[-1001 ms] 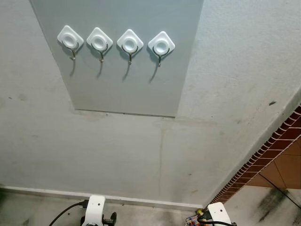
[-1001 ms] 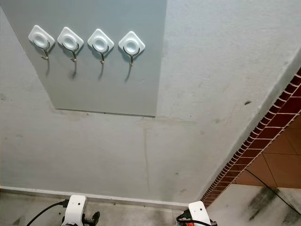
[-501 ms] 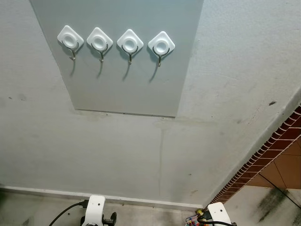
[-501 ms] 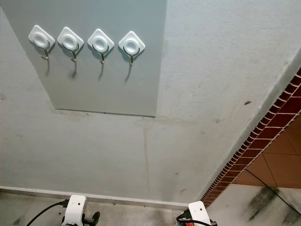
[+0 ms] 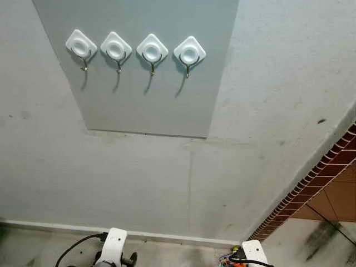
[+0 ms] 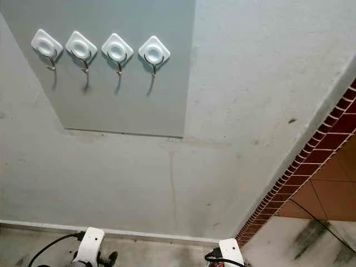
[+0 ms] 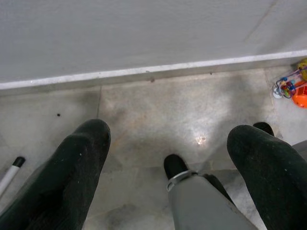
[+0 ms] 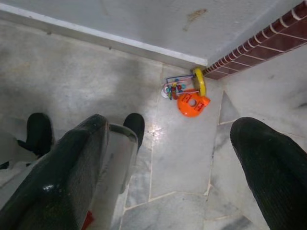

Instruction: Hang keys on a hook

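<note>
Four white diamond-shaped adhesive hooks (image 5: 133,49) are mounted high on the grey wall panel (image 5: 156,100). Left gripper (image 7: 168,158) and right gripper (image 8: 168,158) are spread wide, nothing held. Colourful keys (image 8: 188,93) are seen lying on the floor by the wall, so hanging could easily get attempted empty-handed.

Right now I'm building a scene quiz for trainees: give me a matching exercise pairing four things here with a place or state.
Things:
1. four hooks
2. keys
3. left gripper
4. brick strip

Places or states:
A. lying on the floor by the wall corner
B. open, holding nothing
C. bare, on the grey panel
D. running along the wall's right edge

Pairs: 1-C, 2-A, 3-B, 4-D
</note>
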Robot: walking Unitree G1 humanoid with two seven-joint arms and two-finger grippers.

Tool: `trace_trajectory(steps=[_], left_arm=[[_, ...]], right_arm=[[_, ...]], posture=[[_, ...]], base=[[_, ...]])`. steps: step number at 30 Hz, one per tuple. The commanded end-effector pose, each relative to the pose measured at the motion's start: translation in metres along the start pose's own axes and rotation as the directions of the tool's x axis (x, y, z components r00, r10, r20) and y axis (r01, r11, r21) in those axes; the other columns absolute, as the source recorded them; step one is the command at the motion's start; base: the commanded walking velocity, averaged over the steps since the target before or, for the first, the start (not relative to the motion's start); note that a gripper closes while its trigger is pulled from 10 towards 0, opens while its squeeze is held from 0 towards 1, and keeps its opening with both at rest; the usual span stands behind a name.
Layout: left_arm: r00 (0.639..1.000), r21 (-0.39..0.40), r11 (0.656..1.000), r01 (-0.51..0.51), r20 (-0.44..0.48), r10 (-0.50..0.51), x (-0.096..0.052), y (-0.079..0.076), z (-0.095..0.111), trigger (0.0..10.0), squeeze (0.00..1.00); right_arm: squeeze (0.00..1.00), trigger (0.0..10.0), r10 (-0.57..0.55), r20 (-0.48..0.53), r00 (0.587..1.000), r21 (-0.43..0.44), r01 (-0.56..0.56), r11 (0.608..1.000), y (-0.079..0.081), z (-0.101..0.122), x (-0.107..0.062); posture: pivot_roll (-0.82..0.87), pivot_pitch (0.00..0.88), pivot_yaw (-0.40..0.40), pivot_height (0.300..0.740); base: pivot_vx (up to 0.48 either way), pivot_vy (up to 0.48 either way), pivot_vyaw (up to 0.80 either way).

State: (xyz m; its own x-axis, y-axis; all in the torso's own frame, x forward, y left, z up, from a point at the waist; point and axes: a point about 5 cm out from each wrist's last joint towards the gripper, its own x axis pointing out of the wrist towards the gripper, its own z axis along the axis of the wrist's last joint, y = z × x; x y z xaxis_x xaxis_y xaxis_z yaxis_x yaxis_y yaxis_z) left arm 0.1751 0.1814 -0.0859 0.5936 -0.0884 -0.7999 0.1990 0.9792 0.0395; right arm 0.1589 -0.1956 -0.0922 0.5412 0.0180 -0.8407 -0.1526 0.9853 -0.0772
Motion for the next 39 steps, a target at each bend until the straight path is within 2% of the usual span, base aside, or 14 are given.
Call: trace_trajectory(steps=[1, 15, 19, 23, 25, 29, 39], left_arm=[[1.000, 0.011, 1.000, 0.004, -0.017, -0.004, -0.001, 0.002, -0.003, 10.0, 0.00], [1.000, 0.021, 1.000, 0.004, -0.010, -0.004, -0.001, 0.003, -0.002, 10.0, 0.00], [1.000, 0.002, 1.000, -0.002, 0.021, 0.002, 0.000, 0.002, 0.003, 10.0, 0.00], [0.999, -0.011, 1.000, 0.006, 0.039, -0.005, 0.000, 0.001, 0.006, 10.0, 0.00], [0.998, -0.053, 0.999, 0.012, 0.059, -0.009, 0.001, -0.001, 0.008, 10.0, 0.00], [0.999, -0.074, 0.997, 0.014, 0.051, -0.010, 0.000, 0.000, 0.006, 10.0, 0.00], [0.998, -0.051, 0.999, 0.012, 0.061, -0.008, 0.000, 0.002, 0.007, 10.0, 0.00]], right_arm=[[0.00, 10.0, -0.009, -0.003, 1.000, 0.013, 0.009, 1.000, 0.000, -0.002, 0.000], [0.00, 10.0, -0.025, 0.010, 1.000, 0.026, 0.025, 0.999, -0.003, -0.001, -0.001], [0.00, 10.0, -0.035, 0.053, 0.998, 0.053, 0.032, 0.998, -0.005, 0.005, -0.001], [0.00, 10.0, -0.038, 0.053, 0.998, 0.057, 0.035, 0.998, -0.004, 0.004, -0.001], [0.00, 10.0, -0.043, 0.049, 0.998, 0.054, 0.040, 0.998, -0.003, -0.001, -0.002], [0.00, 10.0, -0.049, 0.052, 0.997, 0.062, 0.045, 0.997, -0.003, -0.003, -0.003], [0.00, 10.0, -0.036, 0.058, 0.998, 0.036, 0.034, 0.999, -0.001, -0.003, -0.003]], posture=[[-0.07, 0.000, 0.016, 0.740], [-0.06, 0.000, 0.016, 0.740], [-0.07, 0.000, 0.017, 0.740], [-0.07, 0.000, 0.015, 0.740], [-0.07, 0.000, 0.014, 0.740], [-0.07, 0.000, 0.014, 0.740], [-0.08, 0.000, 0.017, 0.740]], base=[[0.000, 0.000, 0.00], [0.000, 0.000, 0.00], [0.000, 0.000, 0.00], [0.000, 0.000, 0.00], [0.000, 0.000, 0.00], [0.000, 0.000, 0.00], [0.000, 0.000, 0.00]])
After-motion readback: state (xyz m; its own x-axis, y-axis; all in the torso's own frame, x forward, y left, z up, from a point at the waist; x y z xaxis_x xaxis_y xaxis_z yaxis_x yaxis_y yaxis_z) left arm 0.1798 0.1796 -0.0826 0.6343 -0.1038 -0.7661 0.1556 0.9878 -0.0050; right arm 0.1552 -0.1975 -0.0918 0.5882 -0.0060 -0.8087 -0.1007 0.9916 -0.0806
